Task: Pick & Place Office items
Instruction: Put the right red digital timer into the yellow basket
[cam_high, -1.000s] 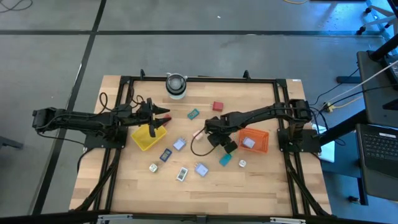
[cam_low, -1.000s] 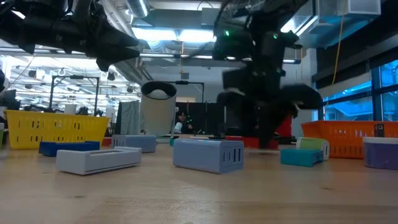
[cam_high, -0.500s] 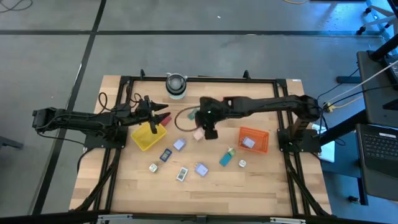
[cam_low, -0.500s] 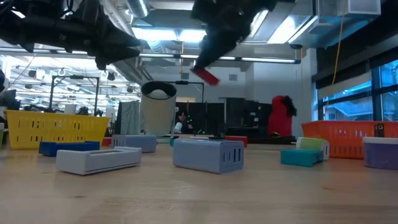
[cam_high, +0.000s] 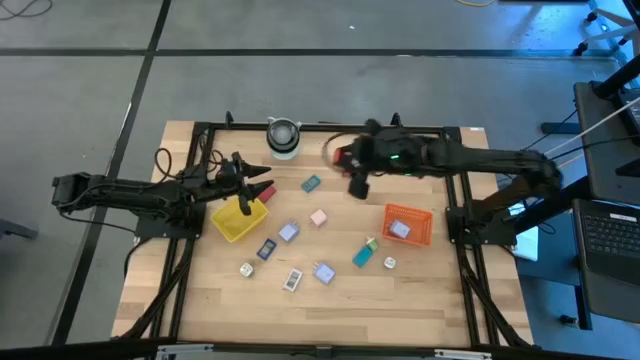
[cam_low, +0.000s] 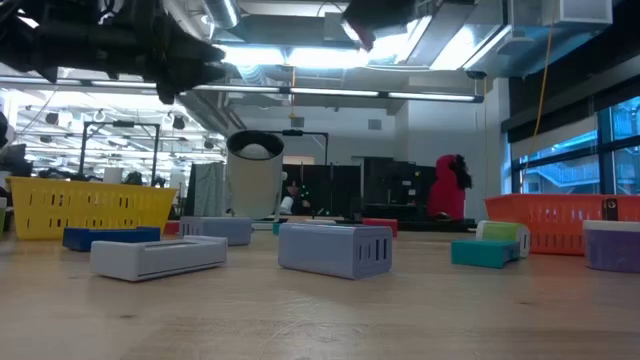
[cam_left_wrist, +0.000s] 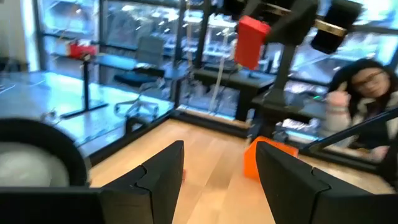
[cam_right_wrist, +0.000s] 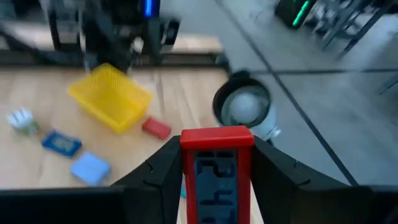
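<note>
My right gripper (cam_high: 347, 166) hangs high over the table's far middle, shut on a red office item (cam_right_wrist: 217, 169) with dark digits on its face; the left wrist view shows that item (cam_left_wrist: 252, 41) in the air too. My left gripper (cam_high: 258, 188) stands open and level over the far corner of the yellow tray (cam_high: 236, 221), with nothing between its fingers (cam_left_wrist: 163, 169). Other office items lie flat on the wood: a teal one (cam_high: 311, 184), a pink one (cam_high: 318, 217), a pale blue one (cam_high: 288, 232). My right gripper pinches the red item's two long sides (cam_right_wrist: 186, 177) between its two fingers (cam_right_wrist: 163, 169). The digit face shows between them and one end (cam_right_wrist: 217, 137) sticks out past the fingertips. The fingers slant down toward the table's left. The item is lifted well clear of the table.
An orange tray (cam_high: 420, 236) holding a white piece stands at the right. A white-and-grey cylinder (cam_high: 283, 138) stands at the far edge. More small pieces lie toward the near middle (cam_high: 323, 271), and another red piece (cam_right_wrist: 155, 129) lies beside the yellow tray.
My right gripper has risen steeply from the table's middle and gone toward the far edge, rolling and tipping from pointing down to a shallow slant, with the red item held between its fingers all the way. The green-and-white piece has come into view where the gripper was.
</note>
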